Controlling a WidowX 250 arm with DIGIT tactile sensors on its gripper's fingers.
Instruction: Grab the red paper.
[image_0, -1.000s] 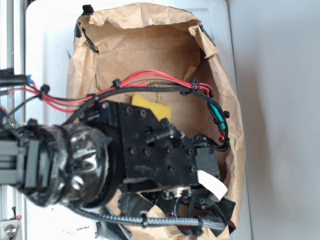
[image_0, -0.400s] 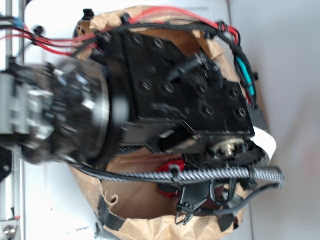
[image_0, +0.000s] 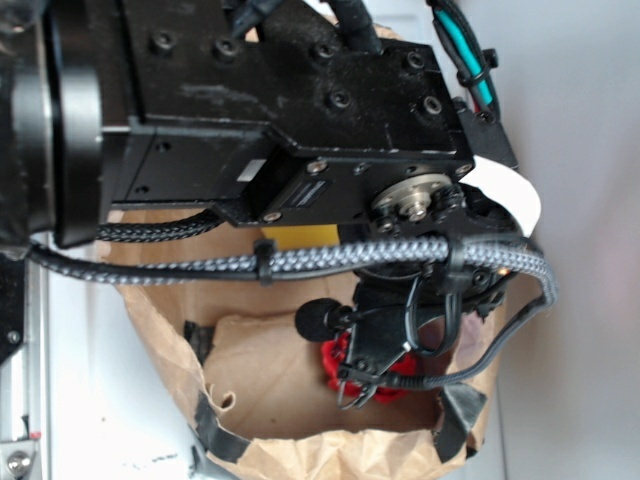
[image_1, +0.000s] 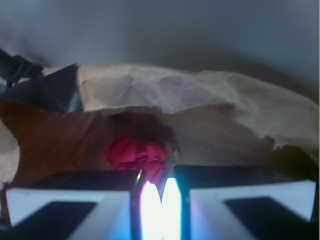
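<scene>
Exterior view: the arm's black body fills the top half of the frame, close to the camera, with a braided grey cable (image_0: 330, 262) running left to right beneath it. Below that sits a crumpled brown paper bag (image_0: 300, 455), open side up, on a white counter (image_0: 80, 400). The red paper (image_0: 345, 365) lies inside the bag near its right side, mostly covered by black arm hardware and looped wires. A strip of yellow sponge (image_0: 300, 236) shows just under the arm body, farther in than the red paper.

Wrist view: the tool (image_1: 161, 210) sits at the bottom edge, its two pale fingertips (image_1: 150, 207) lit bright and seemingly pressed together with nothing between them (glare washes out the tips, so a thin gap cannot be excluded). The red paper (image_1: 135, 155) lies just beyond the tips, slightly left of them, on the brown bag floor, with the bag's creased wall (image_1: 200, 100) rising behind it. Paper and tool are apart.
</scene>
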